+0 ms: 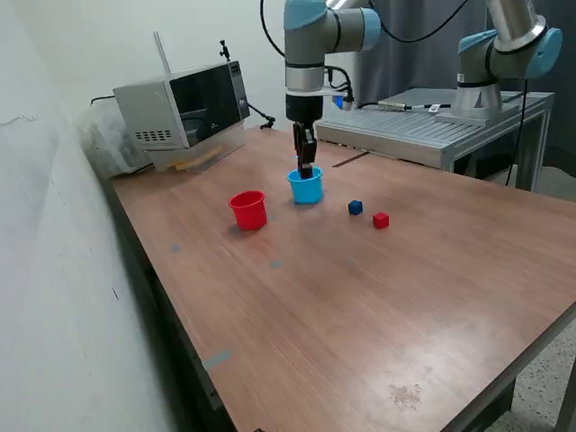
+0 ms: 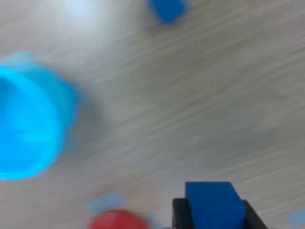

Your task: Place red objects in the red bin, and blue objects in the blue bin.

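Holding a blue cube (image 2: 213, 202) between its two dark fingers (image 2: 179, 215), the gripper (image 1: 307, 167) is clamped on its load; the wrist view shows the cube seated squarely in the jaws, one finger against each side face. In the exterior view the gripper hangs straight down from the UR5e arm (image 1: 310, 45) with its tip at the mouth of the light blue cup (image 1: 306, 187), so the load looks to be roughly above the rim. The wrist view qualifies this: there the cup (image 2: 26, 129) lies well off to one side of the held cube, with bare wood between them, so the cube is not yet over the opening. That offset is what the release turns on; judged from here, the cube still needs a large sideways move toward the cup before the jaws part, otherwise it could clip the rim or land on the table (image 1: 360, 297). Other items: red cup (image 1: 248, 210) on the exterior view's left of the blue cup, apart from it; a second blue cube (image 1: 355, 208) and a red cube (image 1: 381, 220) loose on the table on the exterior view's right, near each other, not touching. Cup contents not visible.
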Tool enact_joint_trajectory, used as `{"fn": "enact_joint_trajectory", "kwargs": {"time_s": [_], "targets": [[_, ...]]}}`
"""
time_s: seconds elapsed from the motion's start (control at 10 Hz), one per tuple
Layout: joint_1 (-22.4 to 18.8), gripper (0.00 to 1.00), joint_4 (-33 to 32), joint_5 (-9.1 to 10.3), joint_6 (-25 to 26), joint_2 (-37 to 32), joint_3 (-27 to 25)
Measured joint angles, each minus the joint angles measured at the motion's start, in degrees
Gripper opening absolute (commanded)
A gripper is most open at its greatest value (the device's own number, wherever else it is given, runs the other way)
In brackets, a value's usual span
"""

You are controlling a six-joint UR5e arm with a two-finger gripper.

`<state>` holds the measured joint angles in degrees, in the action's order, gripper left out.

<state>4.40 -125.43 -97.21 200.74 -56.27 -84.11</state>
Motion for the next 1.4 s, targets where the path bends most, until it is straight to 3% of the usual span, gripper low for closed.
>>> {"fn": "enact_joint_trajectory", "kwargs": {"time_s": [0.3, 0.5, 1.4], "targets": [[7.2, 0.00, 0.2, -1.67, -3.1, -5.1, -5.9], [9.9, 0.00, 0.3, -2.24, -4.2, -6.7, -8.7], [11.6, 0.00, 0.4, -2.29, -4.3, -7.4, -11.3]]}}
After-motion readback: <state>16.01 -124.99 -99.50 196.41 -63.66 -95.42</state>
